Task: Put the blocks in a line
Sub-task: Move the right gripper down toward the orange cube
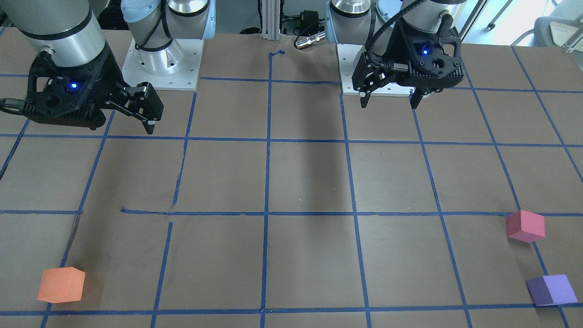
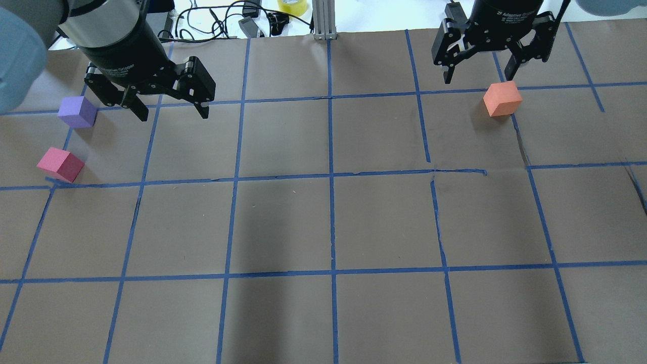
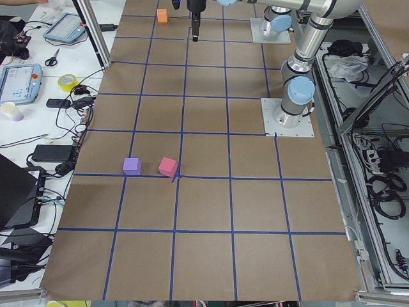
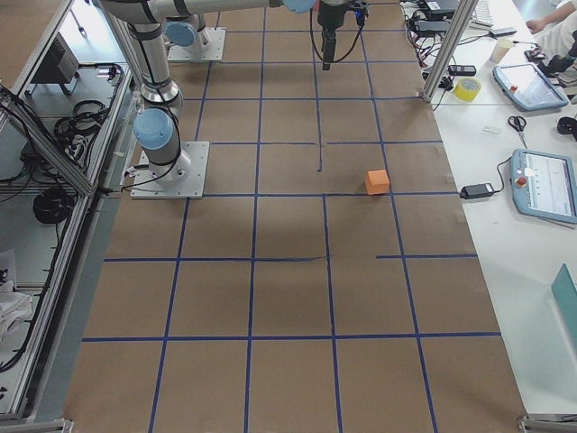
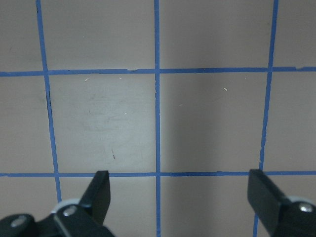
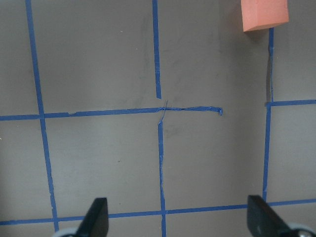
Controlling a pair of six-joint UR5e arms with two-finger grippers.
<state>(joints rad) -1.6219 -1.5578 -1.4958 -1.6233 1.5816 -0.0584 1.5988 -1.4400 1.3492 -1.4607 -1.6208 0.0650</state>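
The orange block point(image 2: 502, 98) sits at the far right of the table, just below my right gripper point(image 2: 477, 77), which is open and empty above the table. It also shows in the right wrist view point(image 6: 265, 15), at the top right, beyond the open fingers point(image 6: 96, 217). The purple block point(image 2: 77, 111) and the pinkish-red block point(image 2: 60, 164) sit apart at the far left. My left gripper point(image 2: 173, 113) is open and empty, to the right of the purple block. The left wrist view shows only bare table between its fingers point(image 5: 98, 192).
The brown table point(image 2: 328, 227) carries a grid of blue tape lines. Cables and a yellow tape roll point(image 2: 293, 6) lie beyond the far edge. The arm bases point(image 1: 161, 64) stand on the robot's side.
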